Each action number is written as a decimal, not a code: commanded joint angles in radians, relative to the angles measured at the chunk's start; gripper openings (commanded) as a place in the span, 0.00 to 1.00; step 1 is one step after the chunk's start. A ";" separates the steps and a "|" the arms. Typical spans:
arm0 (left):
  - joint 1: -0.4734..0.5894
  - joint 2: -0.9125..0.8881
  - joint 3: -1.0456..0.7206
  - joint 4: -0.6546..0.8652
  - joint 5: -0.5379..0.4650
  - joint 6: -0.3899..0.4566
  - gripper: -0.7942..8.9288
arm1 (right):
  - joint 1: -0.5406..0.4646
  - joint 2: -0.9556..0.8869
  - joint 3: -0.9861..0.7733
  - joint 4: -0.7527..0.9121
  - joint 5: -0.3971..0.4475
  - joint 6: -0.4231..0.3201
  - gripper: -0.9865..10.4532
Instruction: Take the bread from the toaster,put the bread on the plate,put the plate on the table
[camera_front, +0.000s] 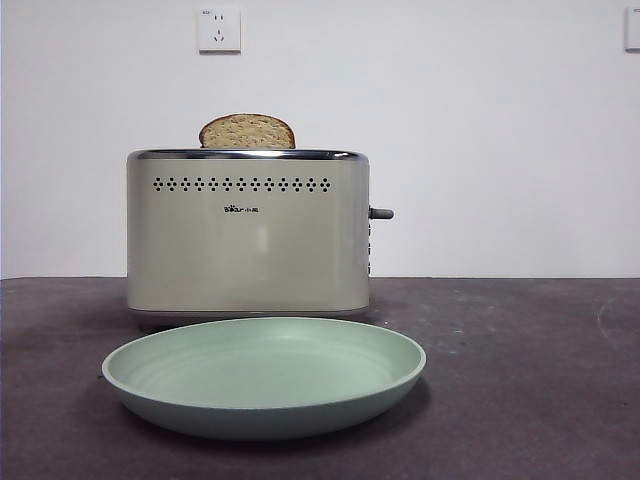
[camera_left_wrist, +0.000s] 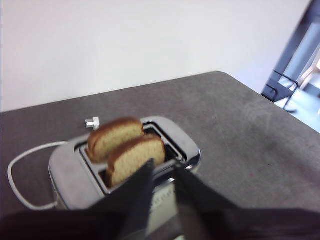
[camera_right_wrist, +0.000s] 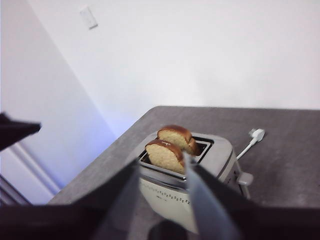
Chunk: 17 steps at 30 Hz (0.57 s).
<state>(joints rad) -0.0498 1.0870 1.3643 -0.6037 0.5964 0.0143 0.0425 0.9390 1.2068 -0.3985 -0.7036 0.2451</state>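
Front low, near; wrists above, sharing toaster (camera_front: 247, 235).

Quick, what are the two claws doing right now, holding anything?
Left claw: open, holding nothing, above the toaster.
Right claw: open, holding nothing, also above the toaster.

L gripper (camera_left_wrist: 162, 175) hangs above the toaster (camera_front: 247, 235), jaws parted, touching nothing. R gripper (camera_right_wrist: 162, 175) also above toaster, off its other end, jaws apart w/ nothing between. Neither arm shows in front view.
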 joint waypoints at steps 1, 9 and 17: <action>-0.014 0.105 0.128 -0.036 0.011 0.061 0.44 | 0.014 0.034 0.018 -0.001 -0.005 -0.013 0.34; -0.076 0.435 0.512 -0.286 -0.029 0.367 0.44 | 0.041 0.105 0.023 0.000 -0.004 -0.026 0.33; -0.194 0.632 0.666 -0.342 -0.294 0.503 0.44 | 0.052 0.128 0.023 -0.003 -0.004 -0.029 0.33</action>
<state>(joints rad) -0.2386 1.7096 2.0262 -0.9527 0.3218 0.4767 0.0917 1.0630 1.2259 -0.4042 -0.7055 0.2264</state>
